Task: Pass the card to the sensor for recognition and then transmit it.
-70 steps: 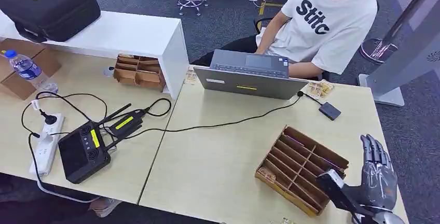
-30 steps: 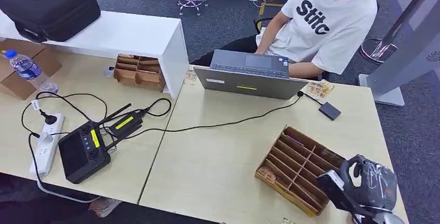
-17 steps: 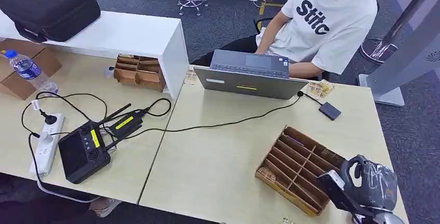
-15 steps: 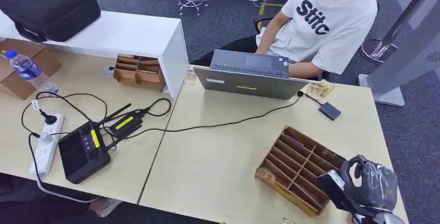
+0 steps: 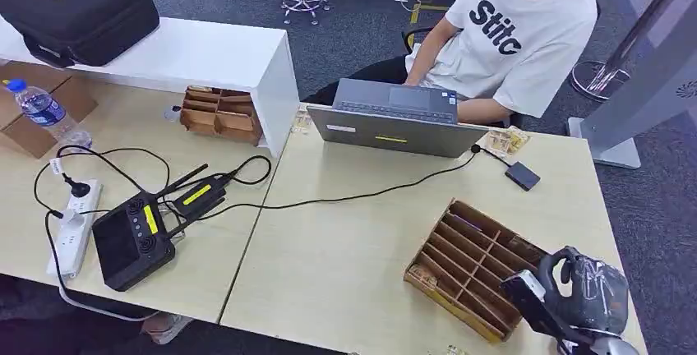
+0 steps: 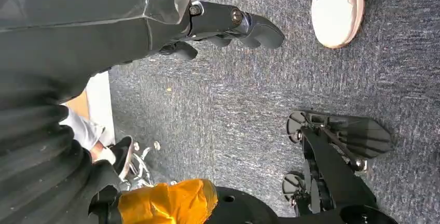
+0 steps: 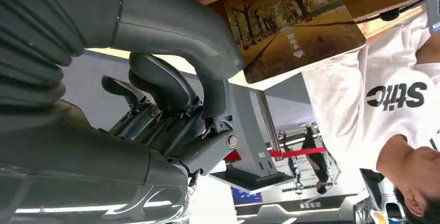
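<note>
Wooden dividers form the slotted organiser [image 5: 473, 266] that is set at the near right corner of the surface [image 5: 345, 256]. The right hand [image 5: 590, 291] is seen at the organiser's near right end, with its fingers curled in and its thumb arched towards the slots. In the right wrist view a card [image 7: 296, 24] printed with autumn trees is seen against the wood, and the thumb [image 7: 207, 42] crosses its edge. Whether the card is actually pinched cannot be told. Small white characters are printed on the card, too small to be read.

The left hand [image 6: 129, 22] is hung above grey carpet, with its fingers [image 6: 251, 27] apart and nothing held.

A small black sensor box [image 5: 523, 176] is placed near the far right edge and its cable runs past a grey laptop [image 5: 394, 129] marked with a yellow strip to a black handheld device on the left. Behind the laptop a person is seated in a white T-shirt [image 5: 518, 30] on which "Stitc" can be read.
</note>
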You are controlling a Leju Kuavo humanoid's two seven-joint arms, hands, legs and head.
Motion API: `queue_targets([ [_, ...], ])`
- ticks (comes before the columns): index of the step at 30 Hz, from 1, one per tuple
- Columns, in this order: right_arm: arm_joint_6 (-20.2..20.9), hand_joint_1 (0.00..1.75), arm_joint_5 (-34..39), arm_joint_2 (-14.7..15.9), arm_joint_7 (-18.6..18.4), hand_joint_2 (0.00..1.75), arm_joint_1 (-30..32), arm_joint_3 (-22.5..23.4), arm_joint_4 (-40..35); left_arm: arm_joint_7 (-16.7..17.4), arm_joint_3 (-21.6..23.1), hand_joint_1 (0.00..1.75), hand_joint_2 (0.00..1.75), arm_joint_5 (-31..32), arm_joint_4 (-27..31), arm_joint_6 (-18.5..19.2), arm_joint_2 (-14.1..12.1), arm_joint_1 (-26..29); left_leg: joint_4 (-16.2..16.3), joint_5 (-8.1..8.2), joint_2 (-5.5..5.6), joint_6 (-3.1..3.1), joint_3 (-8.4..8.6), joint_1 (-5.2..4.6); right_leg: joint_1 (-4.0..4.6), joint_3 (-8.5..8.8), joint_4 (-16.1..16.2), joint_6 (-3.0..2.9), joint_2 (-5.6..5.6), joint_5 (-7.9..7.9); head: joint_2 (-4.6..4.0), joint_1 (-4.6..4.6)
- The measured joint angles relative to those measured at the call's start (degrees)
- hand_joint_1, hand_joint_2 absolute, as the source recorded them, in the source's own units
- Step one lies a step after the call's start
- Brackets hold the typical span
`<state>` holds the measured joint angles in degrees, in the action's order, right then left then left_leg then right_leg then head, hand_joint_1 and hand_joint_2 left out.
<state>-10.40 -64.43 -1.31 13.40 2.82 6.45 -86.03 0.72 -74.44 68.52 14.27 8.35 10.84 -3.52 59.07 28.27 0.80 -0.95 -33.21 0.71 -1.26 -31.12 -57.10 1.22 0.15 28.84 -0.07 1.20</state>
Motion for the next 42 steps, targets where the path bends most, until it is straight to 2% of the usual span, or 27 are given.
queue_targets([
  [1,0.0,0.84,0.0,0.0,0.0,1.75,0.0,0.0,0.0,0.0,0.0,0.00,1.75,0.0,0.0,0.0,0.0,0.0,0.0,0.00,0.00,0.00,0.00,0.00,0.00,0.00,0.0,0.00,0.00,0.00,0.00,0.00],
  [2,0.0,0.07,0.0,0.0,0.0,1.75,0.0,0.0,0.0,0.0,0.0,0.00,1.75,0.0,0.0,0.0,0.0,0.0,0.0,0.00,0.00,0.00,0.00,0.00,0.00,0.00,0.0,0.00,0.00,0.00,0.00,0.00],
  [3,0.0,0.00,0.0,0.0,0.0,1.75,0.0,0.0,0.0,0.0,0.0,0.00,1.75,0.0,0.0,0.0,0.0,0.0,0.0,0.00,0.00,0.00,0.00,0.00,0.00,0.00,0.0,0.00,0.00,0.00,0.00,0.00],
  [42,0.5,0.00,-0.2,-1.2,1.2,1.75,0.6,0.0,-0.7,0.0,0.0,0.00,1.75,0.3,0.0,-0.1,0.0,0.0,0.0,0.00,0.00,0.00,0.00,0.00,0.00,0.00,0.0,0.00,0.00,0.00,0.00,0.00],
])
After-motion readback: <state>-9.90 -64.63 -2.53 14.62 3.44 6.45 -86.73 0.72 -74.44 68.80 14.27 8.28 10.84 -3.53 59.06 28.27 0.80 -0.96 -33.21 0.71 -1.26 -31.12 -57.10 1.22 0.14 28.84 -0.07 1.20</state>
